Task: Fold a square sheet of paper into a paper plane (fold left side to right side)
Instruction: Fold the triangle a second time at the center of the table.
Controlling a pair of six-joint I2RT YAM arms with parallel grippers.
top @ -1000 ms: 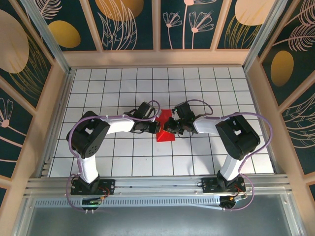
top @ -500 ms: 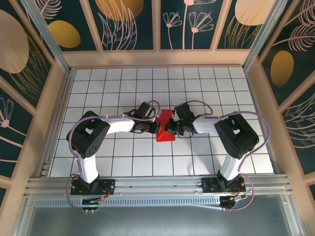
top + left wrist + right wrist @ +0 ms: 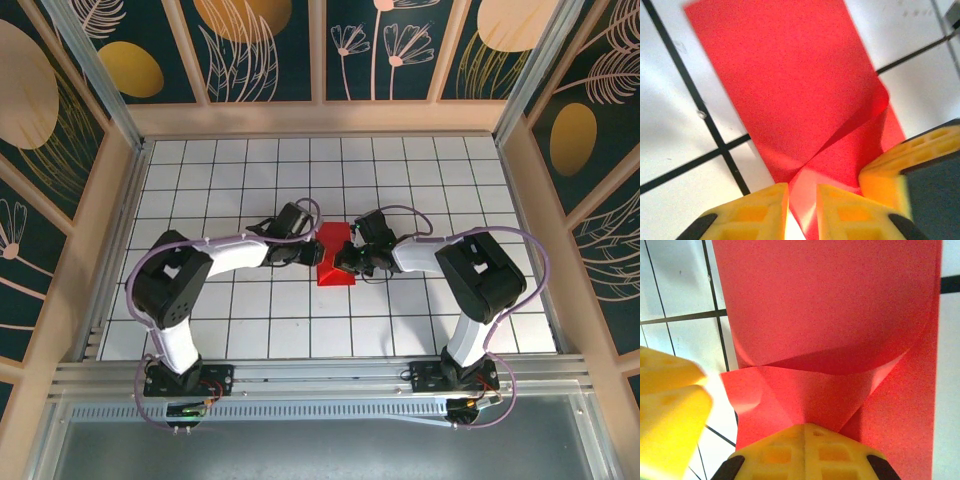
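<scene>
The square sheet of paper [image 3: 334,275] lies partly folded near the middle of the white grid table [image 3: 450,180], a creased red shape about one tile wide. In the left wrist view the paper [image 3: 790,85] shows a raised flap that runs down between the yellow fingers of my left gripper [image 3: 802,192], which stand slightly apart and do not clamp it. My right gripper [image 3: 806,432] is shut, pinching a lifted fold of the paper [image 3: 830,300]. From above, the left gripper [image 3: 312,252] and right gripper [image 3: 343,262] face each other across the sheet.
Wooden walls [image 3: 100,230] fence the table on the left, right and back. An aluminium rail [image 3: 320,375] with both arm bases runs along the near edge. Each wrist view catches the other gripper's yellow fingers [image 3: 900,170] [image 3: 670,405] close by.
My left gripper's jaws have parted from shut to slightly open, and the left arm's elbow has shifted left. The right gripper has stayed shut on the paper.
</scene>
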